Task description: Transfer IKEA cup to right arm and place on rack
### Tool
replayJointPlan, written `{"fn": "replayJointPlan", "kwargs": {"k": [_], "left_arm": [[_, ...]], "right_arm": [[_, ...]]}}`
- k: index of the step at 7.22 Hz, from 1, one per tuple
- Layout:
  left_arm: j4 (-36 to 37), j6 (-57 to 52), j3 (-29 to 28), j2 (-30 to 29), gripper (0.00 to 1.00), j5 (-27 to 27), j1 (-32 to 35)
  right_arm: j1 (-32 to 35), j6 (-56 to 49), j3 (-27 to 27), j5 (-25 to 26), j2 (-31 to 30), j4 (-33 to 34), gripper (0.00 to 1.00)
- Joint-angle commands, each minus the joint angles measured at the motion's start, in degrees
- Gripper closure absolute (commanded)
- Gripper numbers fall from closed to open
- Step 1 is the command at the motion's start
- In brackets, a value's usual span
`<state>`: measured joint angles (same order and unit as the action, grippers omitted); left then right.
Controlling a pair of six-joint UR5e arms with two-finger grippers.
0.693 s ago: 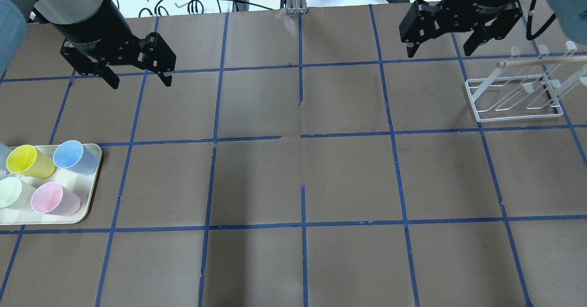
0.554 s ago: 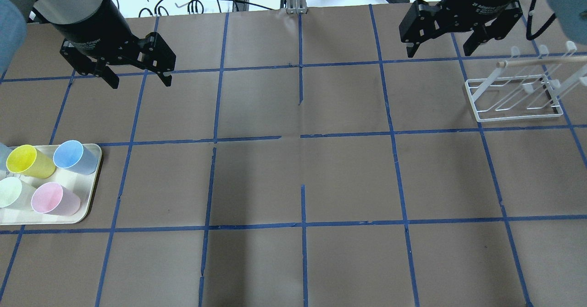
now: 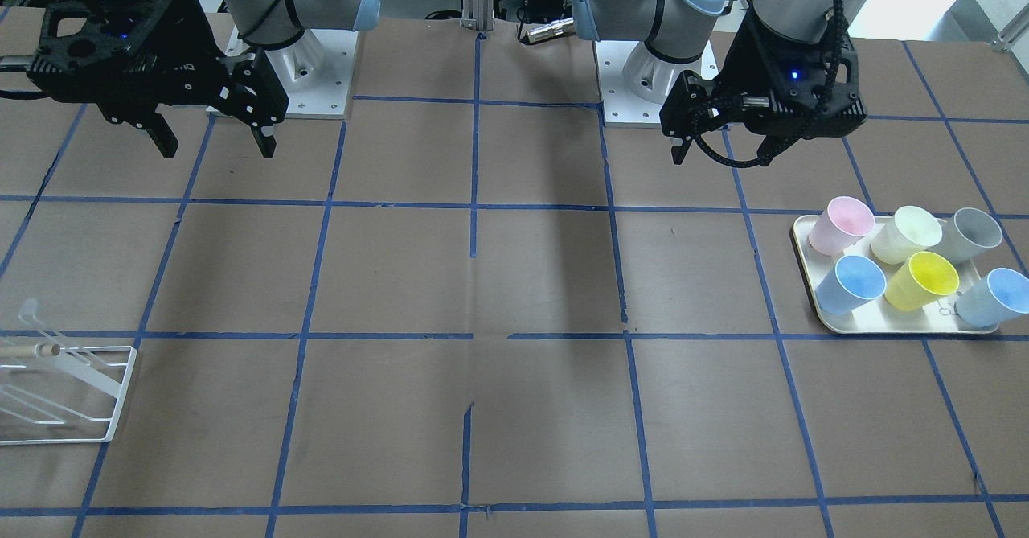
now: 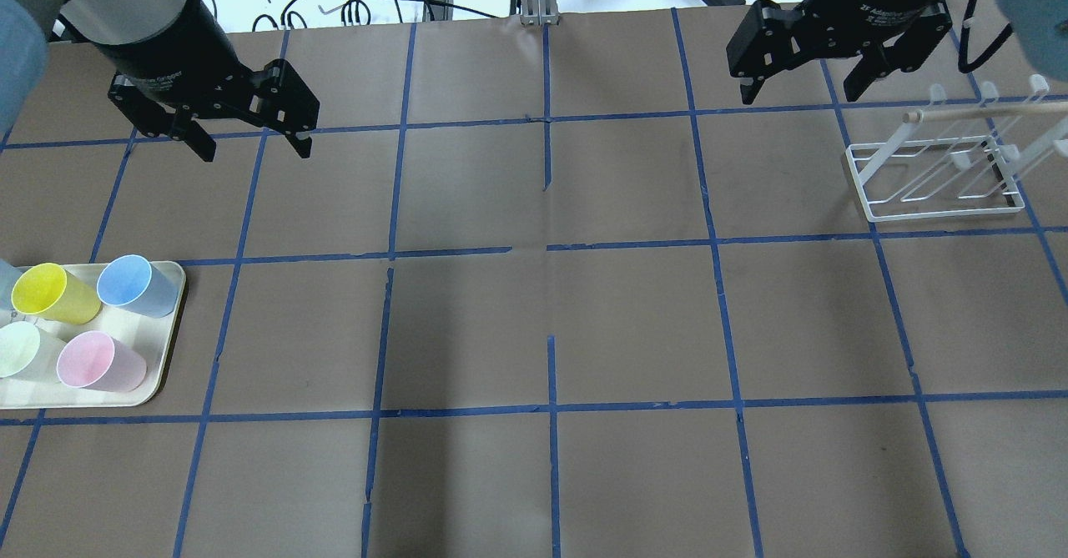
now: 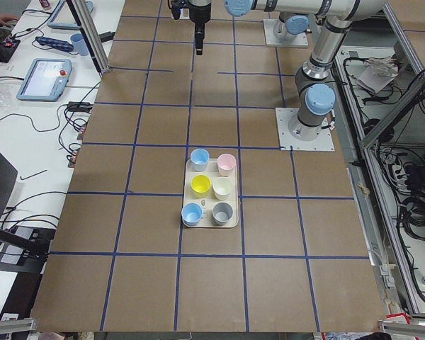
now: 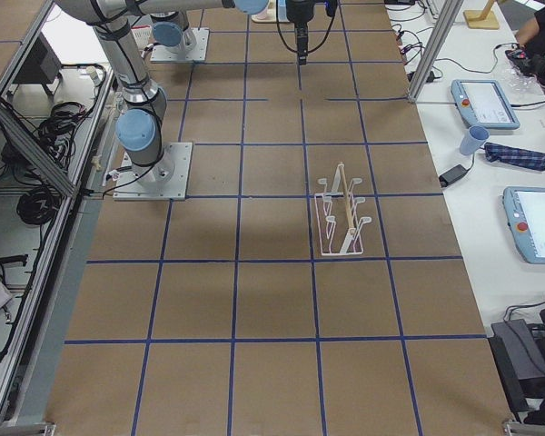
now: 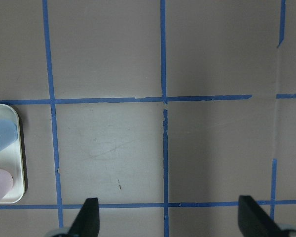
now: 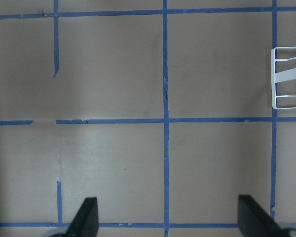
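The IKEA cup (image 4: pixel 133 284) is a sky-blue tumbler standing at the far right corner of a cream tray (image 4: pixel 164 349) at the table's left edge. It also shows in the front view (image 3: pixel 856 283) and at the left edge of the left wrist view (image 7: pixel 0 138). My left gripper (image 4: pixel 253 151) is open and empty, hovering above the table behind and to the right of the tray. My right gripper (image 4: pixel 801 95) is open and empty, just left of the white wire rack (image 4: pixel 939 183). No cup hangs on the rack.
The tray also holds a yellow cup (image 4: pixel 50 291), a pink cup (image 4: pixel 96 360), a pale green cup (image 4: pixel 21 349), a grey cup (image 3: pixel 969 232) and a second, greyer blue cup (image 3: pixel 993 297). Brown paper with blue tape lines covers the table.
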<state>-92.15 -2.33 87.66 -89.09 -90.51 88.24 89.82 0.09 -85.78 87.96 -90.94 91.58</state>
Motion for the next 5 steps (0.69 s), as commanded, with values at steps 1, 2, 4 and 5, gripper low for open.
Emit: {"fn": "replayJointPlan", "kwargs": {"k": [1, 2, 4, 5], "left_arm": [[-0.14, -0.13, 1.01, 0.84, 0.0, -0.19, -0.08], [-0.14, -0.13, 1.28, 1.19, 0.0, -0.19, -0.17], [-0.14, -0.22, 1.37, 1.02, 0.0, -0.28, -0.26], [-0.48, -0.22, 1.46, 0.93, 0.0, -0.37, -0.35]], "right_arm": [[0.0, 0.0, 0.0, -0.07, 0.06, 0.0, 0.0], [0.0, 0.0, 0.0, 0.02, 0.06, 0.0, 0.0], [0.0, 0.0, 0.0, -0.07, 0.06, 0.09, 0.0], [0.0, 0.0, -0.09, 0.1, 0.06, 0.09, 0.0]]}}
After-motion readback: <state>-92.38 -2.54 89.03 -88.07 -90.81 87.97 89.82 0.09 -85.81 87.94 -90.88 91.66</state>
